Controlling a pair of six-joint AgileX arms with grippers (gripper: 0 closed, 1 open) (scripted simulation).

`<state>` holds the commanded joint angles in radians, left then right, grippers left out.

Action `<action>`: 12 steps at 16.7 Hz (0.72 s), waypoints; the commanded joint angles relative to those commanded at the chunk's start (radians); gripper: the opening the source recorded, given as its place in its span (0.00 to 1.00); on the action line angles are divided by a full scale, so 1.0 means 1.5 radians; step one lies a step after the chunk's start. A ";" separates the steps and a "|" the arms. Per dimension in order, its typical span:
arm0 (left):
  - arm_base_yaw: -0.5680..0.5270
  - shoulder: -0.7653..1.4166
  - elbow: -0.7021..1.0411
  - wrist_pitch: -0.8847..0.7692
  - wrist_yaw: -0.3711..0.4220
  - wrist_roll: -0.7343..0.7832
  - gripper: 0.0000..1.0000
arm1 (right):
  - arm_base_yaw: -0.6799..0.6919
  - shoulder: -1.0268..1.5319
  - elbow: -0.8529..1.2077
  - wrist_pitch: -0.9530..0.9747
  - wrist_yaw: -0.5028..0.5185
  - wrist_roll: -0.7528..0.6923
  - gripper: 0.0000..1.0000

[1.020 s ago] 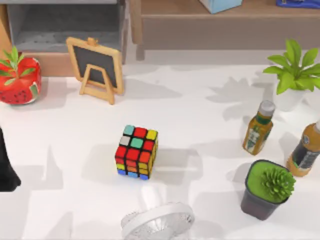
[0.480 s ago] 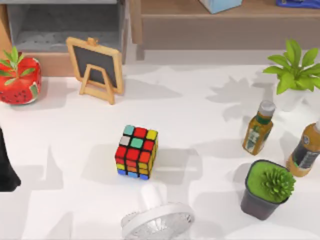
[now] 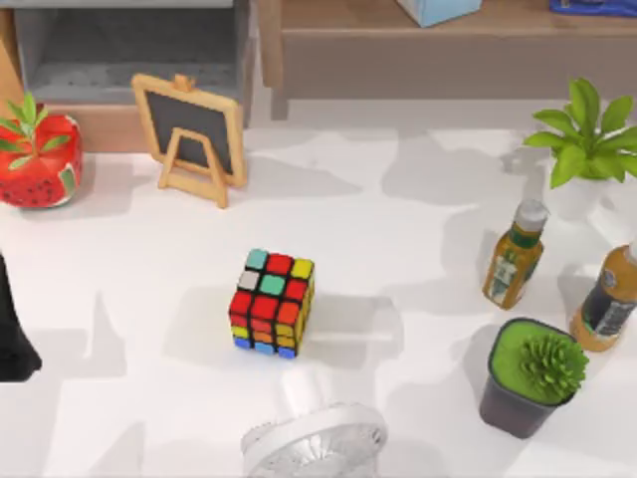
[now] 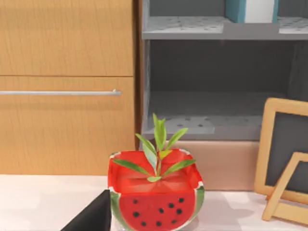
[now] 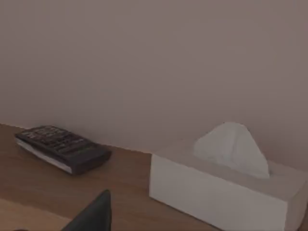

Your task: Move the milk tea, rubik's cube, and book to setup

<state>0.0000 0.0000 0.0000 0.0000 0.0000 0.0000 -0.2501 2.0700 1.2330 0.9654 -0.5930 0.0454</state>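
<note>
We see the white table (image 3: 418,239) carrying many items. Our left arm (image 3: 12,329) sits parked at the table's left edge; we cannot tell how its claw stands, nor the right one's. The wooden-framed chalkboard easel (image 3: 191,134) stands toward the back left, beside the watermelon-patterned red planter (image 3: 38,159). The white desk fan (image 3: 314,438) lies at the near edge. The rubik's cube (image 3: 272,303), black-edged with scrambled multicoloured stickers, rests on the table near its centre, untouched, just behind the fan.
</note>
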 joint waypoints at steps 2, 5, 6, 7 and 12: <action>0.000 0.000 0.000 0.000 0.000 0.000 1.00 | 0.083 0.011 0.055 -0.034 0.020 0.013 1.00; 0.000 0.000 0.000 0.000 0.000 0.000 1.00 | 0.205 0.028 0.144 -0.103 0.051 0.039 1.00; 0.000 0.000 0.000 0.000 0.000 0.000 1.00 | 0.243 0.032 0.176 -0.132 0.063 0.051 1.00; 0.000 0.000 0.000 0.000 0.000 0.000 1.00 | 0.280 0.037 0.208 -0.164 0.075 0.063 1.00; 0.000 0.000 0.000 0.000 0.000 0.000 1.00 | 0.422 0.057 0.382 -0.379 0.144 0.144 1.00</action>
<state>0.0000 0.0000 0.0000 0.0000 0.0000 0.0000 0.3832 2.1562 1.8065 0.3963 -0.3764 0.2615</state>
